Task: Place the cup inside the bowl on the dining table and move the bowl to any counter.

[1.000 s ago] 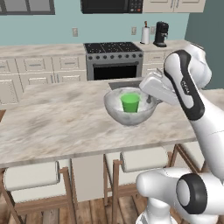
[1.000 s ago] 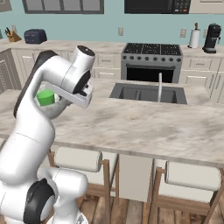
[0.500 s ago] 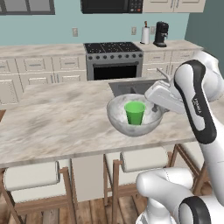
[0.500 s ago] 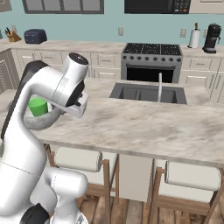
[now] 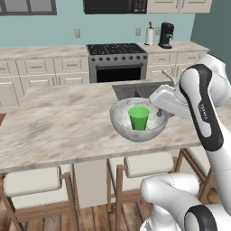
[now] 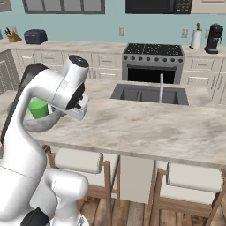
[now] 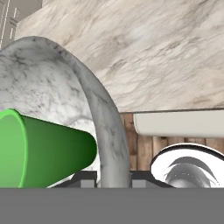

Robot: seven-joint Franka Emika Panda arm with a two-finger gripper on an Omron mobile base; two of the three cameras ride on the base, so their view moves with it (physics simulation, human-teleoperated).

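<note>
One cup (image 5: 138,117) inside one bowl (image 5: 122,124), gripper (image 7: 114,177) clamped on bowl rim, three stools (image 5: 31,181)

I see home kitchen, rendered. Landmark: steel range (image 5: 116,63) with black cooktop against teal wall. Microwave (image 5: 115,5) mounted above range. Cream panelled cabinets (image 5: 40,74) either side of range. Coffee maker (image 5: 166,35) and paper towel roll (image 5: 150,36) right of range. Toaster (image 6: 35,36) and knife block (image 6: 12,36) far left of range. Marbled island surface (image 5: 58,126) with sink (image 6: 149,93) in front of range, cushioned stools (image 6: 193,176) tucked beneath.
</note>
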